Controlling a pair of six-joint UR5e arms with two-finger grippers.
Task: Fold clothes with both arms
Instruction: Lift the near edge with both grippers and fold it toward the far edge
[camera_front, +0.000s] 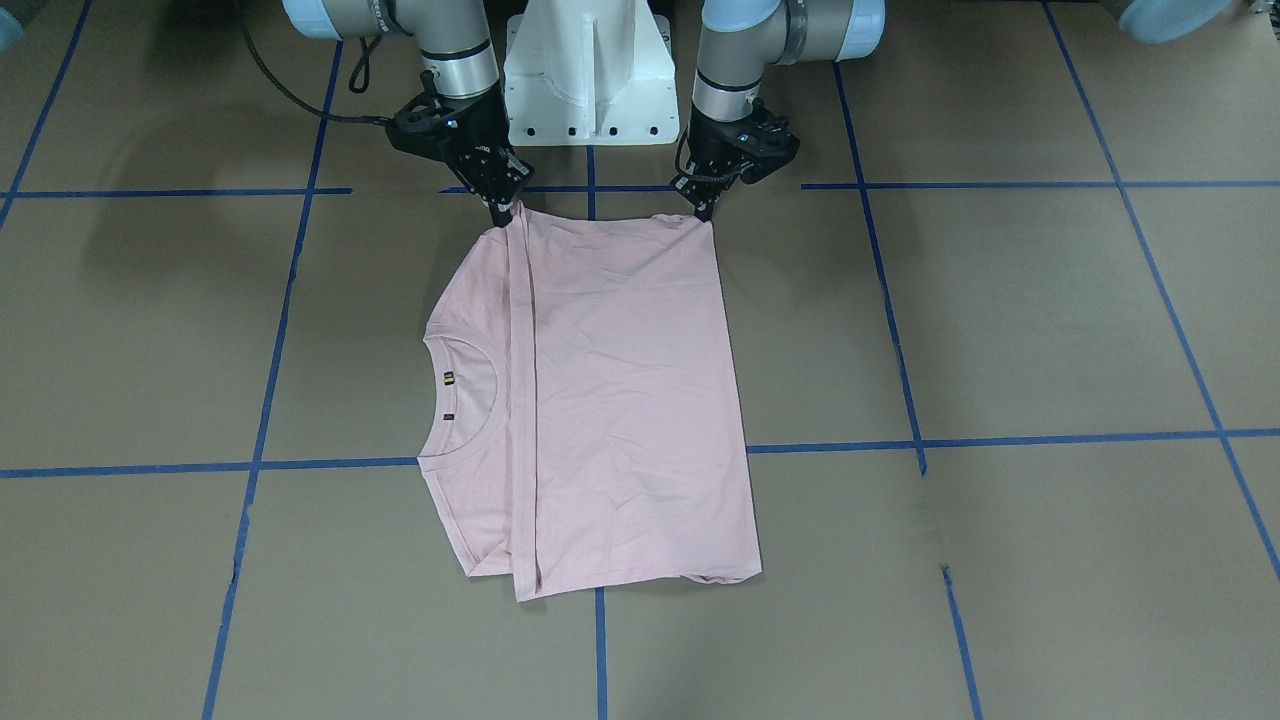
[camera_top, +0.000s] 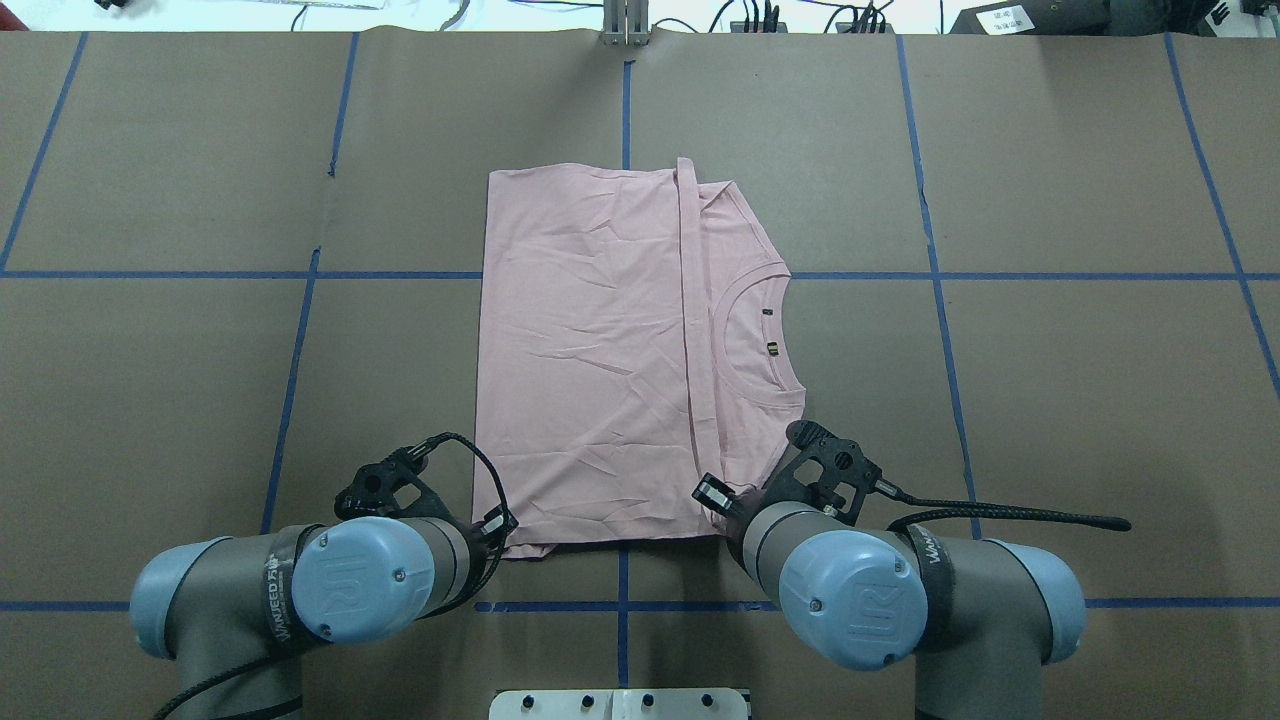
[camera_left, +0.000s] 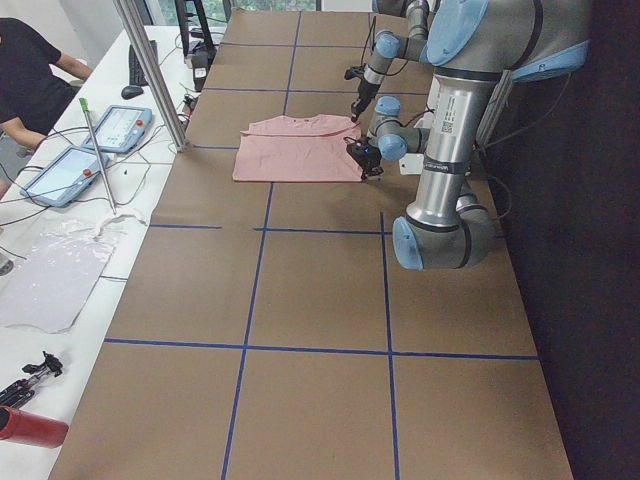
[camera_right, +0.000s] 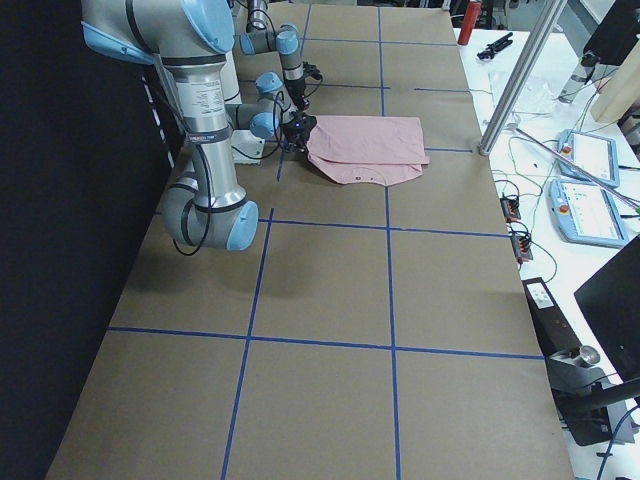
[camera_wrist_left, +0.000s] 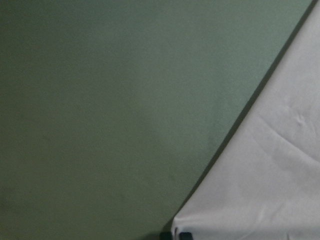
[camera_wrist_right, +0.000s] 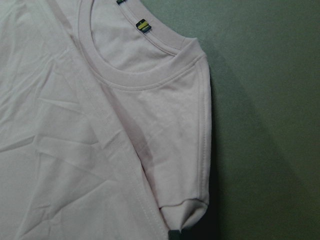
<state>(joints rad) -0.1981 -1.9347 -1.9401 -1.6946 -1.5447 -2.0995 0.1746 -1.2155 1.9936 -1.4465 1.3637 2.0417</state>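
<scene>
Pink folded T-shirt (camera_front: 630, 400) on table (camera_front: 1000, 300)

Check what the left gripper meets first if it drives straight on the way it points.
The T-shirt: the left gripper points down at its robot-side corner, apparently touching it; the table lies right beneath.

"How did the T-shirt (camera_front: 620, 400) lie?"

"Flat on the table (camera_front: 1000, 330), pale pink, plain side up. It was folded over, with the hem band (camera_front: 522, 400) running straight across beside the neckline (camera_front: 462, 455)."

"What held it?"

"The left gripper (camera_front: 706, 212) pinched one corner of the edge nearest the robot. The right gripper (camera_front: 500, 214) pinched the other, at the band's end."
</scene>
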